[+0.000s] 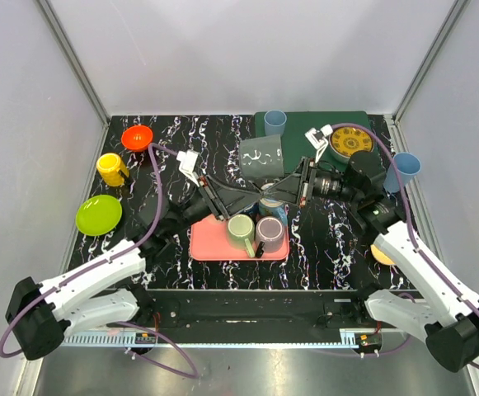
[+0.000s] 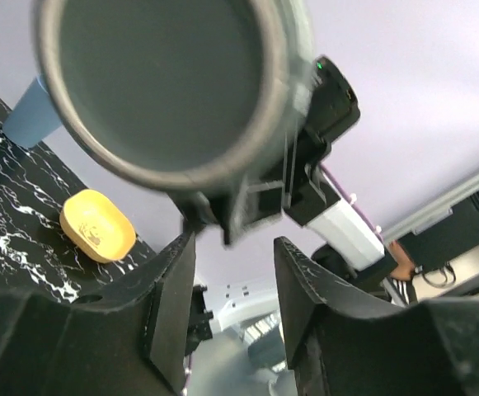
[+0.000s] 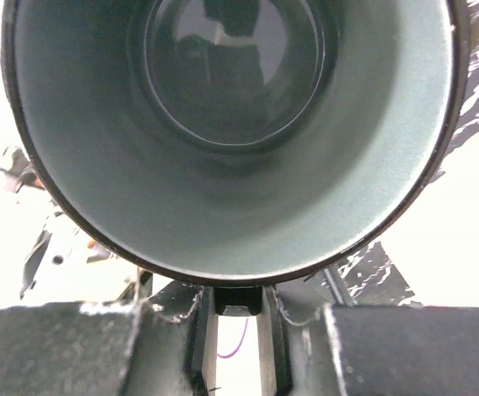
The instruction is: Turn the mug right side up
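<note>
Mug [image 1: 261,157], grey, glossy dark inside, white marks on its outer wall. Held off the table, lying sideways between the two grippers: its mouth faces the right wrist camera, its base faces the left one.

Right gripper [image 3: 237,301]: jaws pinched together on the handle of the mug [image 3: 231,190], one finger on each side of it. The mug fills nearly all the view ahead of them.

Left gripper [image 2: 232,247]: fingers apart, nothing between them. The mug's base [image 2: 165,82] sits just ahead of and above the fingertips; whether it touches them cannot be told.

Below the two grippers:
- pink tray [image 1: 214,239]
- green mug [image 1: 241,229], on the tray
- mauve mug [image 1: 270,233], beside the green one

Beyond the left gripper, on the black marbled table [image 2: 8,214]: yellow dish [image 2: 99,224] and blue cup [image 2: 33,115].
</note>
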Available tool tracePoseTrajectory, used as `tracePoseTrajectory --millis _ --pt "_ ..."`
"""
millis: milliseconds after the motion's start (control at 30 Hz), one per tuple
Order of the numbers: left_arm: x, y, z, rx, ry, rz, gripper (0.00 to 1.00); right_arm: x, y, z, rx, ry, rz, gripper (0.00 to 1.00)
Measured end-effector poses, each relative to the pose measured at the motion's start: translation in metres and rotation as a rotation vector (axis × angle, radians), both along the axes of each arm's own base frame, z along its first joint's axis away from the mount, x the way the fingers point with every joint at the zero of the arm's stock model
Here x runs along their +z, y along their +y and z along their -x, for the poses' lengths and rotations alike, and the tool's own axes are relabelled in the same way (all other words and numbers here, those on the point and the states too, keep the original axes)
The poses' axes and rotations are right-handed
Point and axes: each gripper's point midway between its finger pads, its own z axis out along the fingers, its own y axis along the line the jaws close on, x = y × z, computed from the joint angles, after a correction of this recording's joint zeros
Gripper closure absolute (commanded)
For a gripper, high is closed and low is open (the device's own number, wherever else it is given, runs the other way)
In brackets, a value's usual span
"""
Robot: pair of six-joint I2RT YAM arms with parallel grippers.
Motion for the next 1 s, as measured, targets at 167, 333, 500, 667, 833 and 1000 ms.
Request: tracePoseTrajectory --millis 167,333,500,667,833,1000 --pt "0.002 0.009 0.009 -0.018 -0.028 -0.019 0.36 -0.004 -0.012 -0.016 -0.144 -0.018 0.073 1.0" --pt "-0.012 0.041 -0.018 0.152 0.039 -0.092 0.31 -0.026 -0.047 -0.052 -0.446 0.03 0.297 1.0" --pt "-0.045 0.097 -0.045 0.487 0.196 -0.267 0.31 -0.069 -0.122 -0.098 -0.881 0.074 0.61 1.0" --pt "-0.078 0.147 -0.057 0.738 0.308 -0.447 0.31 -0.147 -0.17 -0.116 -1.044 0.229 0.89 1.0" --pt "-0.108 0.167 -0.056 0.811 0.357 -0.565 0.3 -0.227 -0.205 -0.119 -1.089 0.455 1.074 1.0" --pt "-0.132 0.17 -0.057 0.816 0.388 -0.676 0.25 -0.267 -0.229 -0.131 -1.134 0.584 1.162 1.0"
